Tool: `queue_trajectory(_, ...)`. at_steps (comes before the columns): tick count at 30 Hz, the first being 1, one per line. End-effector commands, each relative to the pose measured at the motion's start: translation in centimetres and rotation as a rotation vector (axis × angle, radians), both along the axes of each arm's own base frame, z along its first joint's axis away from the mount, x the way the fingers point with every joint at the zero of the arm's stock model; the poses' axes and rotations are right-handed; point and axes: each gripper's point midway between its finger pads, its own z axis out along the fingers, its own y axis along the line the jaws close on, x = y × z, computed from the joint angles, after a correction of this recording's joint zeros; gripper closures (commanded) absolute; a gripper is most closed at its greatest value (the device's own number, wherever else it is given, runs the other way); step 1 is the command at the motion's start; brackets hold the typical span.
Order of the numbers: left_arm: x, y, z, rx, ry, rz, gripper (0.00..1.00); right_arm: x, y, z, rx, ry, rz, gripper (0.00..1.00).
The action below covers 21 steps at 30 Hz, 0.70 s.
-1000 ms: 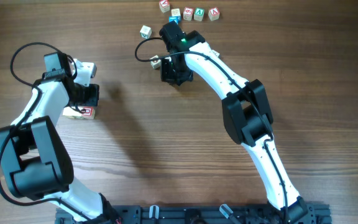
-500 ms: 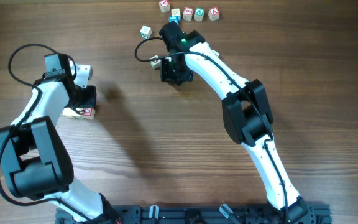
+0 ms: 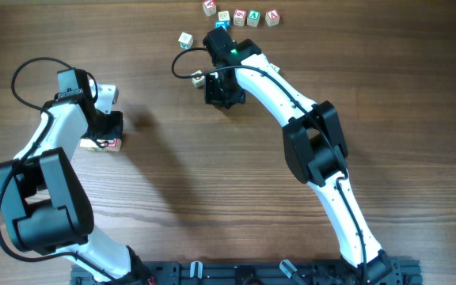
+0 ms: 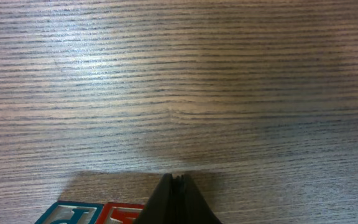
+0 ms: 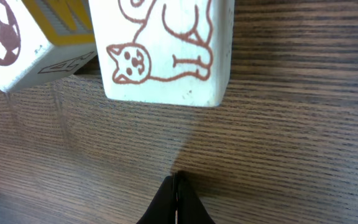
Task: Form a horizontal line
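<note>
Only the left arm (image 3: pixel 50 134) has shifted since the earlier frame: its wrist has edged a little toward the left edge of the tabletop (image 3: pixel 172 182). The right arm (image 3: pixel 264 87) and every cube sit as they did.

Both arms reach out over the bare wood, the left one near the left edge and the right one up toward the far edge. The left jaws are together and hold nothing, and the right jaws are also together and hold nothing.

The horizontal line (image 3: pixel 101 144) lies just on the near-edge side of the left jaws, with its long axis running parallel to the near edge. The wrist partly covers it from above. The left wrist view catches only a blue-framed cube (image 4: pixel 67 213) and a red-marked cube (image 4: pixel 122 214) side by side, right beside the closed tips. I cannot tell whether the tips touch them.

The left arm is far nearer to the row, so any nudge to straighten it looks like that arm's job, pushing across the row's length.

The right jaws are well apart from the row. They point at a cat cube (image 5: pixel 163 50) just ahead, with a soccer-ball cube (image 5: pixel 11 37) beside it. More loose cubes (image 3: pixel 239 17) sit along the far edge.
</note>
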Motion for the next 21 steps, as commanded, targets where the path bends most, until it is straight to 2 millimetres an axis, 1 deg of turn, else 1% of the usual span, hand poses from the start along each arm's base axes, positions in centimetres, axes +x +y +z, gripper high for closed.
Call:
queue_trajectory(1, -0.48, -0.1, -0.64, 0.001, 0.027, 0.007, 0.96, -1.4, -0.53, -3.16, -0.037, 0.071, -0.006, 0.95)
queue_trajectory(21, -0.88, -0.2, -0.73, -0.003, 0.043, 0.007, 0.96, -1.38, -0.54, -3.16, -0.037, 0.071, -0.006, 0.95)
